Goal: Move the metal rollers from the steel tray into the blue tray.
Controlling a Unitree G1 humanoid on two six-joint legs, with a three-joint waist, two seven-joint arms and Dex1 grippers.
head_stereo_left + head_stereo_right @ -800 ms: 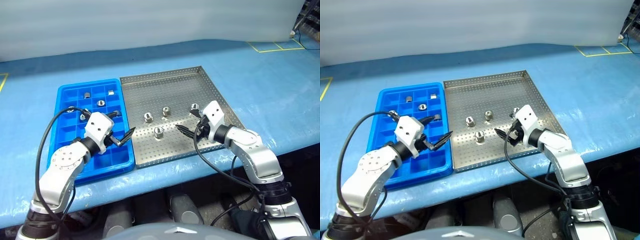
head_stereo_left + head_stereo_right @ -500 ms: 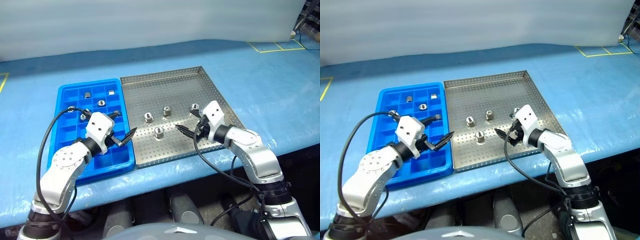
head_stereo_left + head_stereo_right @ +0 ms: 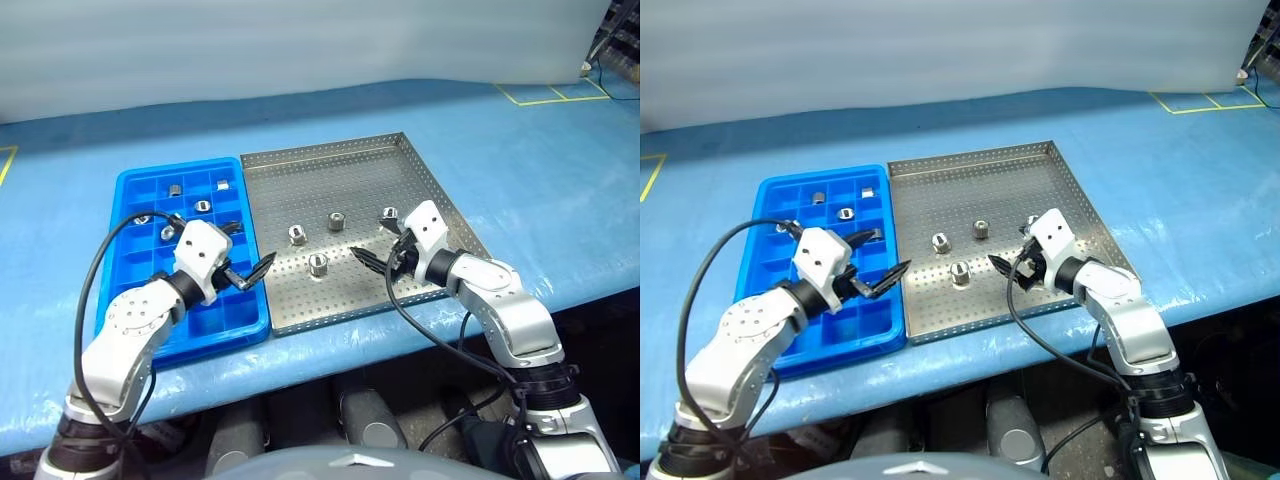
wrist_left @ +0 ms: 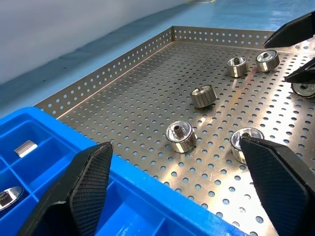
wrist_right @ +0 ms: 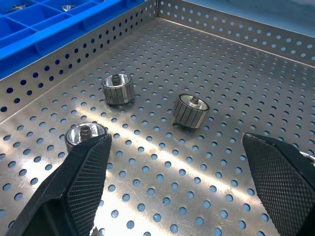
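Note:
The steel tray lies in front of me with several metal rollers on it, among them one at the near middle, one further back and two more. The blue tray sits against its left side and holds several rollers in its far compartments. My left gripper hovers open over the blue tray's right edge, pointing at the steel tray. My right gripper hovers open and empty over the steel tray's near right part, facing the rollers.
Both trays rest on a blue-covered table whose front edge runs just below them. Yellow tape marks lie at the far right. Black cables loop from both wrists.
Hardly anything: my left hand has edged a touch away from me. The rollers and the right gripper are where they were.

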